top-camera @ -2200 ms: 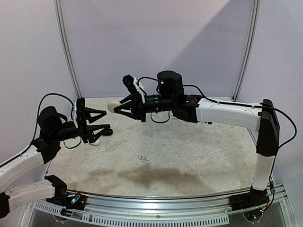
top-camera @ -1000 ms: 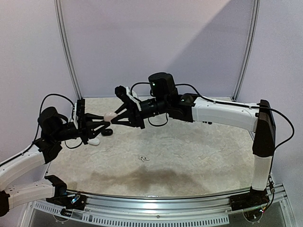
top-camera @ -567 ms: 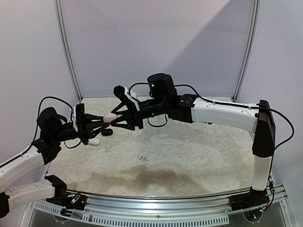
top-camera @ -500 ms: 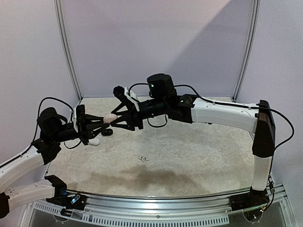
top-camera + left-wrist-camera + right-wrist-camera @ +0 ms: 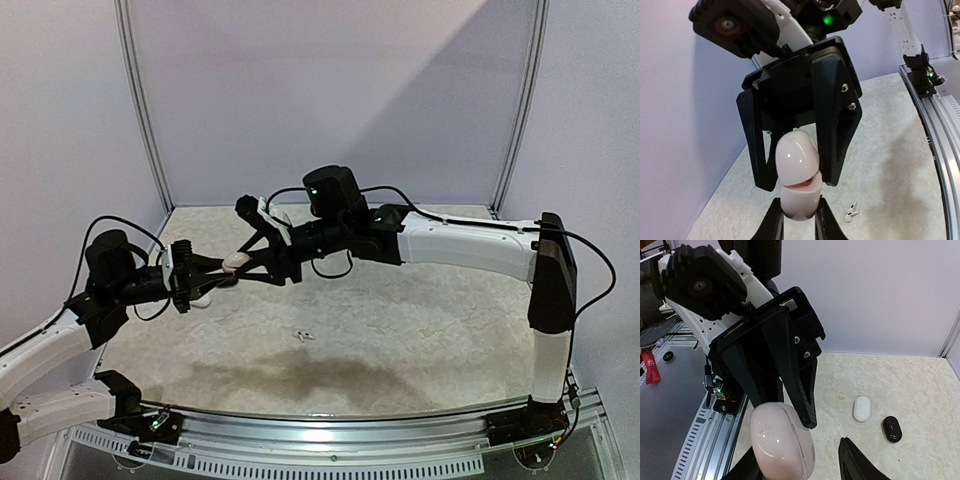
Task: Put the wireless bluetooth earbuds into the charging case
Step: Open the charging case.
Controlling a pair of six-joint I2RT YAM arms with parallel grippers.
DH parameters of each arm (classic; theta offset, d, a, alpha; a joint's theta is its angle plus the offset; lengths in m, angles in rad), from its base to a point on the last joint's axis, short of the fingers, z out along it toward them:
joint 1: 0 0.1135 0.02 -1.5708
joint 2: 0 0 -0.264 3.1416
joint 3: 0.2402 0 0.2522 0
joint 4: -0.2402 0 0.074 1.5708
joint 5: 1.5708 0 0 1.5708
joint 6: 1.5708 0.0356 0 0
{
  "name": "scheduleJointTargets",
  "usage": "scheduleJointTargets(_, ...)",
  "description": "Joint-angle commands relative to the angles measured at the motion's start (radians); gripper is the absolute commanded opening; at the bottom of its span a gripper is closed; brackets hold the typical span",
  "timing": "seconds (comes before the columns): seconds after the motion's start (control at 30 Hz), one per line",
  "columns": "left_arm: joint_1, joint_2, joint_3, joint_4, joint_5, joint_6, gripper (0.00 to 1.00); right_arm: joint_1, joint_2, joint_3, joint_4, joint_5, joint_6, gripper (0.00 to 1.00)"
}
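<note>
The left gripper [image 5: 799,220] is clamped shut on the lower half of the pale pink case [image 5: 796,162], holding it in the air over the left part of the table [image 5: 420,330]. The right gripper [image 5: 796,467] meets it head-on with its jaws parted around the upper half. In its own wrist view one finger lies against the shell and the other stands clear, so it grips nothing. A thin seam shows between the two halves, which suggests the lid is barely cracked, though how far it is open cannot be told. The main risk is losing the case. The shell is smooth and rounded and is pinched only at its narrow end, so a sideways push or pull from the right gripper could twist it or squirt it out of the grip. If the right jaws closed across the seam, they would probably press the lid shut rather than lift it. The fingers of the two grippers also stand very close together, so a small error could knock them against each other. The earbuds [image 5: 305,336] lie on the table well apart from all this, and neither is in the case yet. A white case [image 5: 861,408] and a black case [image 5: 891,428] lie on the table beyond the held case, where it could strike them if it fell.
</note>
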State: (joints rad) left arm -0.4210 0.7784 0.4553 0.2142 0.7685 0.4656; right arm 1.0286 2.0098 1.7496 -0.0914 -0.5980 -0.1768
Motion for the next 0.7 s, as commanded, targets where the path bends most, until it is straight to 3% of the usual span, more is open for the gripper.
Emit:
scheduleJointTargets(0.0,-0.03,-0.008,-0.011,-0.1,0.06,0.061,0.0,-0.032,0.007,0.052,0.051,0.044,0.042,0.5)
scheduleJointTargets(0.67,-0.03,-0.019,-0.036,-0.135,0.042,0.116,0.0,-0.054,0.043,0.092,0.01,0.018,0.091,0.53)
